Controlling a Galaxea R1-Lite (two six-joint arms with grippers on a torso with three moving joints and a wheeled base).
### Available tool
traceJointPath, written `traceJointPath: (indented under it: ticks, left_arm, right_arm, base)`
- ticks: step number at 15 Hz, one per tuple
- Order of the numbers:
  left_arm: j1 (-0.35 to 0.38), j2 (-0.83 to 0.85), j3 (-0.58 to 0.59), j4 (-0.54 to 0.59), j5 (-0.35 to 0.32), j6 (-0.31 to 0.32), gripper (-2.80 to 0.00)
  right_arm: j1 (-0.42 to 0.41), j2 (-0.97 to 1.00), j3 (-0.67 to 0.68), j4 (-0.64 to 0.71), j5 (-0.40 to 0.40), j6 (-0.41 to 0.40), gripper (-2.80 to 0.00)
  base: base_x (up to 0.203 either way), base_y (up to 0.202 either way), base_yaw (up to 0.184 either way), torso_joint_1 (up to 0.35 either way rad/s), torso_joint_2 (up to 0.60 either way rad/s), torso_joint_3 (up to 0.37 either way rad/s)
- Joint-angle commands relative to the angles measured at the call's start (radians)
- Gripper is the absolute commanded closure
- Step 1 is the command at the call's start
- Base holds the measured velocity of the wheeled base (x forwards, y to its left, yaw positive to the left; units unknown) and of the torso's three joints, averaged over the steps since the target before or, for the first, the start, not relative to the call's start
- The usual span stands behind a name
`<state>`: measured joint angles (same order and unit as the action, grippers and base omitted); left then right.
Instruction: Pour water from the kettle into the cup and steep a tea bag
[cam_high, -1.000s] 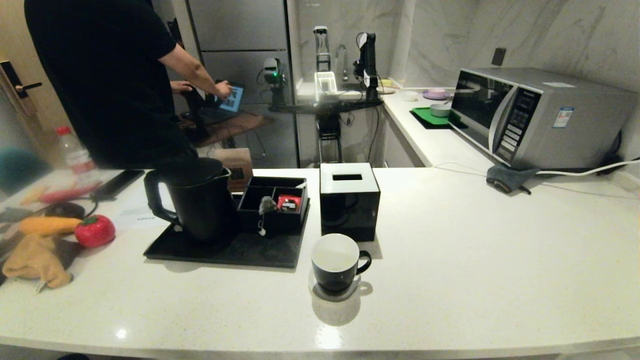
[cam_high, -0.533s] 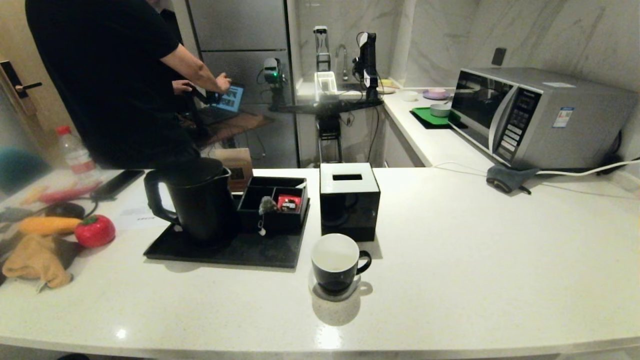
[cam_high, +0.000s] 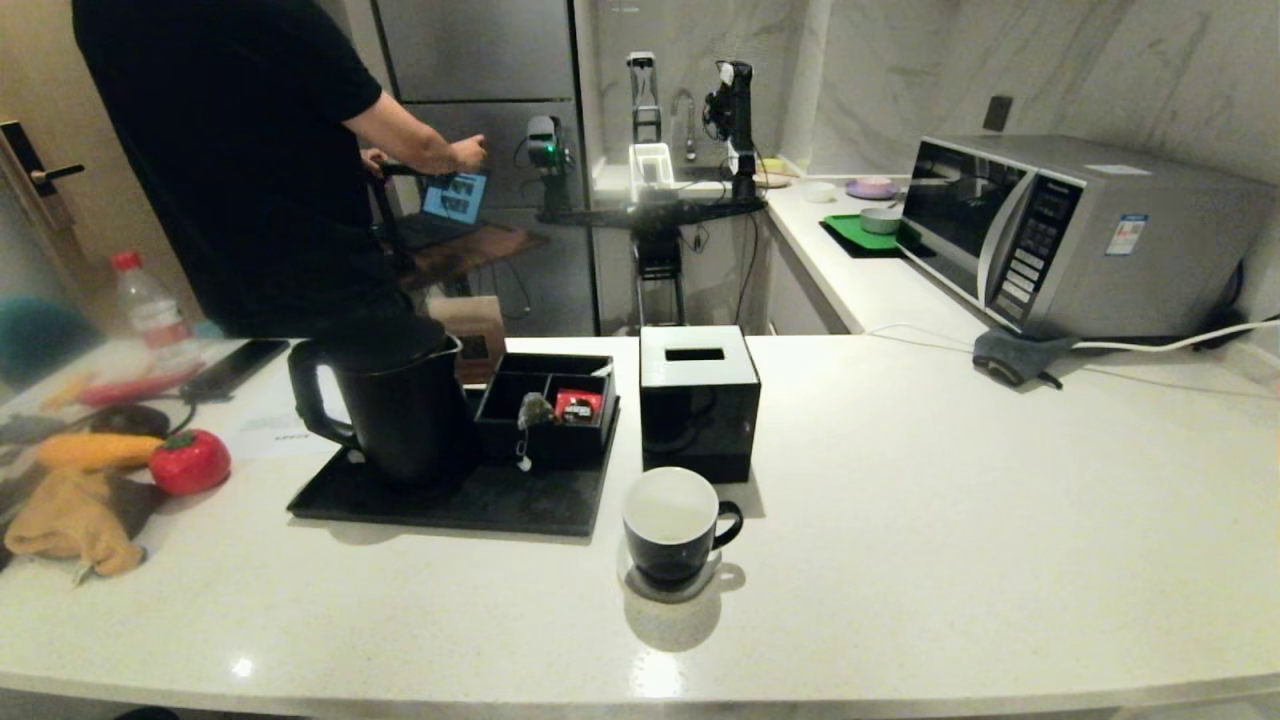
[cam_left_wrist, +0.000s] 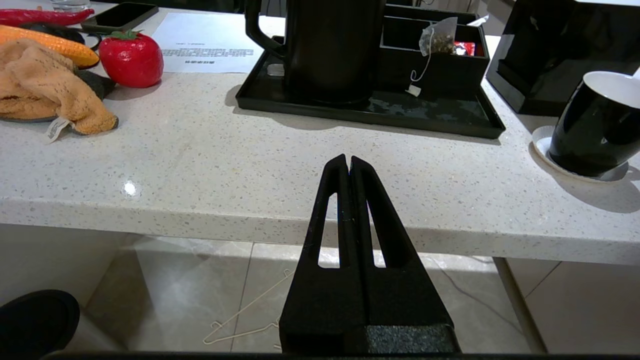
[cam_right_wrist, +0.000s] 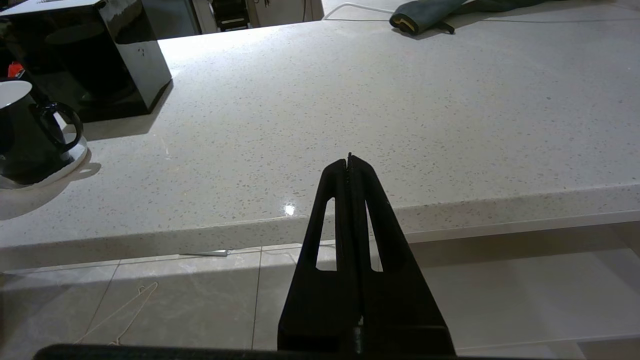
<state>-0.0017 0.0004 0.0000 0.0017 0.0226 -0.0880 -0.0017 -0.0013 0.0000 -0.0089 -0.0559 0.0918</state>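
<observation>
The kettle stands on the tray, handle turned away from the cup. Against the kettle, on the same tray, is the small box with the tea bag; its string hangs over the wall. The cup is empty, off the tray, just before the black cube. My left gripper and right gripper are both pressed closed, empty, higher than the counter top. Risks, I think: the handle is far from the cup, so the pour may swing wide and spill; the thin string may slip.
</observation>
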Motion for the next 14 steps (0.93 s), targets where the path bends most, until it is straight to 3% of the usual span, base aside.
traceJointPath:
  ticks: [1, 14]
  left_arm:
    - [0.000, 0.000, 0.000, 0.000, 0.000, -0.001, 0.00]
    - [0.000, 0.000, 0.000, -0.002, 0.000, -0.003, 0.00]
  right_arm:
    - [0.000, 0.001, 0.000, 0.000, -0.001, 0.000, 0.00]
    - [0.000, 0.001, 0.000, 0.000, -0.001, 0.000, 0.00]
  base:
    - [0.000, 0.000, 0.000, 0.000, 0.00, 0.000]
    - [0.000, 0.000, 0.000, 0.000, 0.00, 0.000]
